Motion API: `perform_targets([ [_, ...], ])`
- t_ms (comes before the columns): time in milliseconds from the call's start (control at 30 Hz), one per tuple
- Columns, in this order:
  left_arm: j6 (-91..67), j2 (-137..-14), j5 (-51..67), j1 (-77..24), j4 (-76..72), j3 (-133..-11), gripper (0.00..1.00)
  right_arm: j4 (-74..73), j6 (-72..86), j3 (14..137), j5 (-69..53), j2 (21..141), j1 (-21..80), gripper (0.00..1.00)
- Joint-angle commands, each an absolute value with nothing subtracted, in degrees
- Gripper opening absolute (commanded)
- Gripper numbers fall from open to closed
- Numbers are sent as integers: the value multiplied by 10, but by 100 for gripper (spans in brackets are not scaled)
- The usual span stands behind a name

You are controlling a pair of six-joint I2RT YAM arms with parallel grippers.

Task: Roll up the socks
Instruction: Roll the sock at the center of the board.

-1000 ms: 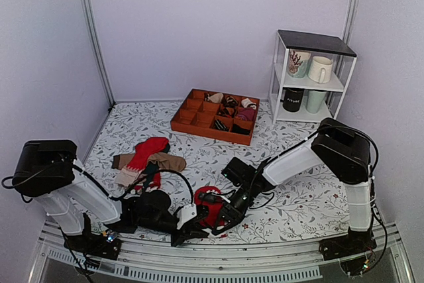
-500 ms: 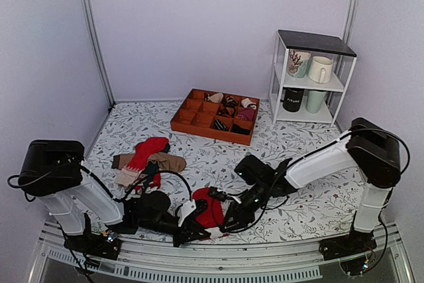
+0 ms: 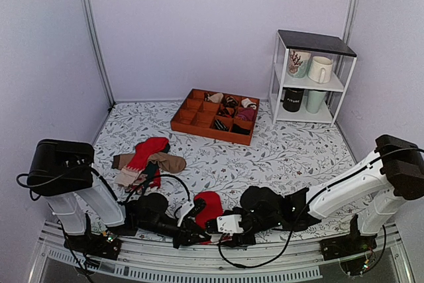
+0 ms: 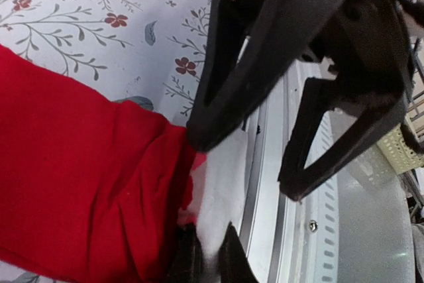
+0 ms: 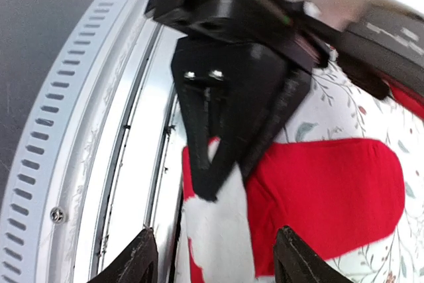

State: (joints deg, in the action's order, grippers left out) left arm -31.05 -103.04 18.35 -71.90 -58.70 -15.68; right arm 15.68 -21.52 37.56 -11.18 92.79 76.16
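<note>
Top external: socks point(image 3: 209, 204) part-hidden; left gripper point(image 4: 207, 263) pinching them, right gripper point(image 5: 215, 260) spread.

Left gripper point(image 4: 207, 266) pinched closed, right gripper point(image 5: 218, 260) spread apart, both low.

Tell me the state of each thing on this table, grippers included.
socks: lying on the table, whitish cuff pinched at the near edge.
left gripper: shut on the cuff.
right gripper: open, gripping nothing, at the cuff.
sock heap: loose, unrolled pile.
orange tray: some compartments hold bundles, others empty.
mugs: upright on the shelf.
</note>
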Motion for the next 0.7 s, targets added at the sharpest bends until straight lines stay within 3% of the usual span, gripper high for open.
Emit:
perform_targets([
  [0,-326,-1069,205,-719,-429,-122,0,114,-267,409,-20,960,796,59],
  [500,-323,-1068,209,-719,-436,-119,0,62,-253,430,29,987,811,44],
  [667,-325,-1069,211,-719,-436,-119,0,50,-256,434,55,978,813,50],
])
